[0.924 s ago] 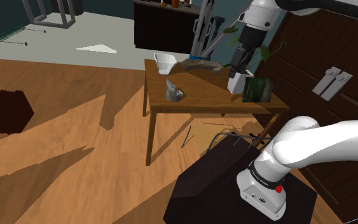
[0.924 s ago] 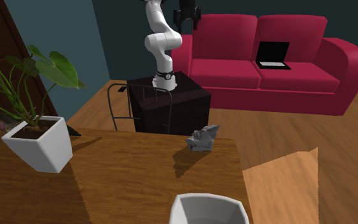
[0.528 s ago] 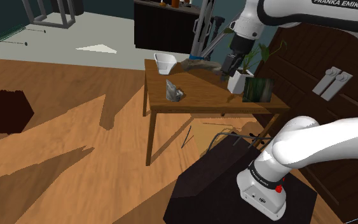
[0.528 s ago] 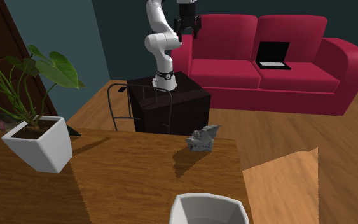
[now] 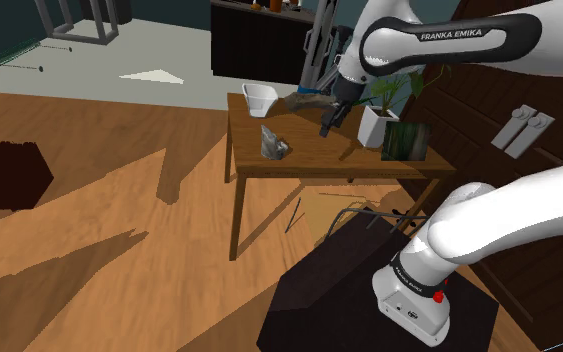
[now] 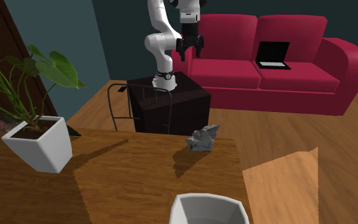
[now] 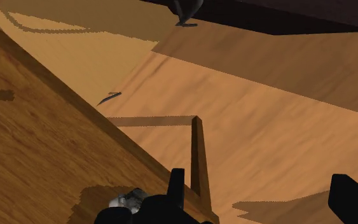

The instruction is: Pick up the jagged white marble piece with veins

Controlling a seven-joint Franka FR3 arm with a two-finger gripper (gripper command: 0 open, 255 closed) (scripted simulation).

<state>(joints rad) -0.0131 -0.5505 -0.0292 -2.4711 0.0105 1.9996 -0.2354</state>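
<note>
One jagged grey-white marble piece (image 5: pixel 274 143) lies on the wooden table (image 5: pixel 314 160), close to the edge on the shoulder view's left and nearer than the white bowl (image 5: pixel 259 98). I see my pincer (image 5: pixel 325 130) hanging empty over the gap between the table and my base, fingers spread, touching neither the piece nor the white planter (image 5: pixel 374 127).

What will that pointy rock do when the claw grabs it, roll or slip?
The rock looks jagged, not round, so it probably won't roll. Its uneven faces might let it twist in the claw. It looks like solid stone, so likely stiff and heavy for its size.
</note>
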